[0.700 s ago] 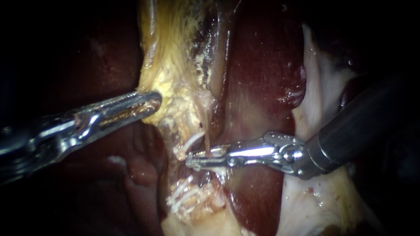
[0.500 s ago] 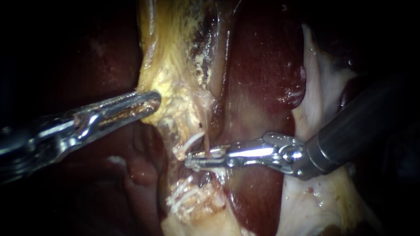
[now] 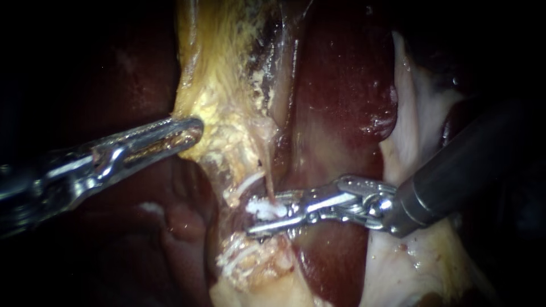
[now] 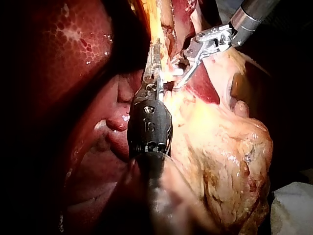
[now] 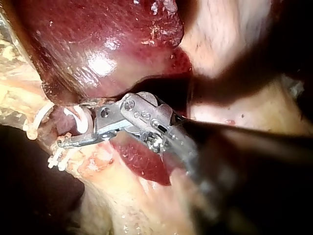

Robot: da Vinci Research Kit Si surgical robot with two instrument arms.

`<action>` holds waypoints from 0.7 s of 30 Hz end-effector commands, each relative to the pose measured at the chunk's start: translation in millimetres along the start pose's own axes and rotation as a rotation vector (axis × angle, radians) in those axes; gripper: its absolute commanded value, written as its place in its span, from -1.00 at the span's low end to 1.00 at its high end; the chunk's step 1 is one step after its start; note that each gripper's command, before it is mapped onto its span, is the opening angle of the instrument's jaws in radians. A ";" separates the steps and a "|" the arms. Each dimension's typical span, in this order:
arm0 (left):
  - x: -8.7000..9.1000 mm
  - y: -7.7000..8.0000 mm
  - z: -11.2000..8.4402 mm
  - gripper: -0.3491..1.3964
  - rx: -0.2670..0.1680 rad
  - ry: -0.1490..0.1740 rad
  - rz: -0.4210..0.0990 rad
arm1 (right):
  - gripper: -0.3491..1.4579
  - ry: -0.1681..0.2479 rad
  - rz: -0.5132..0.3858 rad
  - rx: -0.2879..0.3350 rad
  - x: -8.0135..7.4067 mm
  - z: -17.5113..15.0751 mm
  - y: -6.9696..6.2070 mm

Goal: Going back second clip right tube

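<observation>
The left instrument comes in over dark liver, and its claw is closed on the edge of a band of yellowish tissue, its tip right at that edge; the left wrist view shows the same claw lying narrow and closed along the yellow band. Just right of it a thin tube runs down the tissue, with an older white clip beside it and more white clips lower down. The new white clip sits across the tube, between the two halves of the right instrument's claw. That claw stands open: a dark gap separates the clip from the lower half, and it grips nothing. The right wrist view also shows it spread around the curved clip. Further right lie glossy red liver and the right instrument's dark shaft, which crosses pale tissue.
</observation>
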 end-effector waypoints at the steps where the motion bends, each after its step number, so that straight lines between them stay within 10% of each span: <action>1: 0.0 0.0 0.0 -1.00 0.000 0.000 0.000 | 0.05 0.001 -0.006 -0.001 0.0 -0.2 0.2; 7: 0.0 0.0 0.0 -1.00 0.000 0.000 0.000 | 0.05 0.001 -0.007 -0.002 -0.3 -0.6 0.8; 16: 0.0 0.2 0.1 -1.00 0.000 0.000 0.000 | 0.05 -0.051 -0.023 0.110 -0.9 2.5 -4.0; 21: 0.0 0.2 0.0 -1.00 0.000 0.000 0.000 | 0.05 -0.045 -0.024 0.097 -1.0 2.0 -2.7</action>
